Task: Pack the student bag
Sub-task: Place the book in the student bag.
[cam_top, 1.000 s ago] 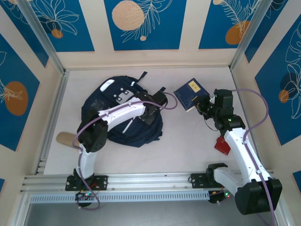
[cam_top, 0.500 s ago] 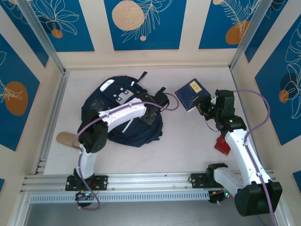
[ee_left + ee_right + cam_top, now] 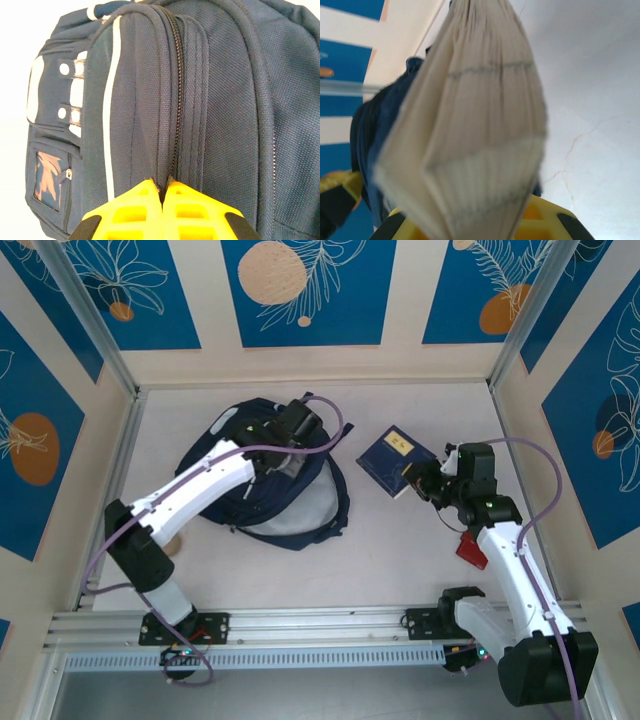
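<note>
1. The student bag (image 3: 255, 515), a large dark navy backpack with white stripes, lies flat on the left half of the pale desk (image 3: 390, 560), with its mouth towards the front right
2. It looks soft and floppy. The woven fabric will probably sag and fold rather than hold a shape, so the mouth is likely to fall shut unless it is held up. Judging by how flat it lies, it is probably light
3. The best places to take hold look like the raised seam beside the zipper (image 3: 175, 90), the top loop or a strap. The broad panels offer little to pinch
4. The left gripper (image 3: 162, 192) has its yellow jaws pressed together on the fabric ridge right at the zipper line. From above, a pale grey lining shows at the bag's lower right side, which suggests the mouth is partly lifted open
5. The right gripper (image 3: 418, 478) has its jaws clamped on a dark blue book (image 3: 388, 458), held just to the right of the bag. The book's pale page edges fan out loosely and could catch on the opening
6. A small red object (image 3: 470, 548) lies on the desk beside the right arm, well apart from the bag
7. The left arm stretches across the bag and may crowd the book's way in
</note>
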Robot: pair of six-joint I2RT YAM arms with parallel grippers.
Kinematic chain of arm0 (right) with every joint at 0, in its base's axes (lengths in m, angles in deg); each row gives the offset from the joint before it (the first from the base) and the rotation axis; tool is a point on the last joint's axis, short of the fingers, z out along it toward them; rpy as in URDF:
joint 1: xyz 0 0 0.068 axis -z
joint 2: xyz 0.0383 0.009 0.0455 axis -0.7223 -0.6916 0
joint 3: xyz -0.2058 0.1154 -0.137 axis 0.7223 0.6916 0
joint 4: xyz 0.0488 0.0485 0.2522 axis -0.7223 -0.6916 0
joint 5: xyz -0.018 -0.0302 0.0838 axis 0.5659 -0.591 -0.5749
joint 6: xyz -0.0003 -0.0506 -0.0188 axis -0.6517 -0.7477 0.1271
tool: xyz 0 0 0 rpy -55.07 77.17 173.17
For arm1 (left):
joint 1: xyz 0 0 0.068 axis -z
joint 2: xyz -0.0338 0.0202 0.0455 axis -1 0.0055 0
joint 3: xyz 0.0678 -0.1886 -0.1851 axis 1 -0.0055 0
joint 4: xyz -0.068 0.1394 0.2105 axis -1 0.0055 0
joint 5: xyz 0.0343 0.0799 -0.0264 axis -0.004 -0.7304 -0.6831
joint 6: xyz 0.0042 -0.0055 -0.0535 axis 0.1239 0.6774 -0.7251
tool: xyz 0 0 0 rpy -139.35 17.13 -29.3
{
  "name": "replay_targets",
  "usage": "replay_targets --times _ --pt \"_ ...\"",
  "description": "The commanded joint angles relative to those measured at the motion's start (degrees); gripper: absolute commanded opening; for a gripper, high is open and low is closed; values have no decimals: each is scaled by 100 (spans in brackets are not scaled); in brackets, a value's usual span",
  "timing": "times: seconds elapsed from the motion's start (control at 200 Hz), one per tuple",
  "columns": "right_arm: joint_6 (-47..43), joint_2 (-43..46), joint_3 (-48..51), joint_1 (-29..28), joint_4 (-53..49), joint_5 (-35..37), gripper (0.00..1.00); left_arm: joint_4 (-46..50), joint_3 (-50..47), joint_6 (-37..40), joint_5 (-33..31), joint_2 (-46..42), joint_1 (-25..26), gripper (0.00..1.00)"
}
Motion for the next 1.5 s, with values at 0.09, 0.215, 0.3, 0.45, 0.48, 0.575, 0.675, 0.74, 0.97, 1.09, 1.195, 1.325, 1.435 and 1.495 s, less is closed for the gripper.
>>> replay_targets --times 0.09,0.215,0.3,0.45,0.48,0.575,0.675,0.74,0.97,1.09,1.195,1.325,1.435,1.495 --pt "-318 -79 11 -275 546 -1487 4 -1244 -110 30 -136 -643 -118 0" --pt "-35 -402 78 -642 930 -1609 4 -1589 -142 12 -44 -789 -118 0" --pt "114 -690 57 -950 1163 -1494 4 -1702 -134 -40 -31 -848 -124 0" --pt "410 -1347 -80 -1335 1789 -1396 4 -1865 -234 -245 27 -915 -127 0" --pt "459 -1509 -140 -1393 1923 -1399 4 -1906 -274 -261 76 -916 -129 0" --pt "511 -2126 -539 -1636 2137 -1369 4 -1885 -243 -341 122 -862 -142 0" --pt "657 -2822 -917 -1896 2385 -1330 4 -1849 -212 -418 165 -850 -139 0" --pt "764 -3249 -1070 -2056 2745 -1260 4 -1865 -246 -458 183 -871 -150 0" --pt "1306 -4726 -1550 -2429 3431 -814 3 -1839 -255 -589 134 -971 -184 0" --pt "1302 -5364 -2052 -2650 3446 -902 4 -1813 -232 -687 98 -1058 -267 0" --pt "1381 -5807 -2402 -2852 3422 -812 5 -1841 -247 -725 127 -1108 -328 0" --pt "1583 -6288 -2877 -3021 3583 -862 8 -1840 -265 -770 171 -1109 -371 0" --pt "1696 -6552 -3223 -3102 3584 -973 13 -1794 -256 -827 181 -1109 -413 0" --pt "1769 -6604 -3282 -3121 3680 -962 16 -1753 -247 -870 195 -1117 -442 0"
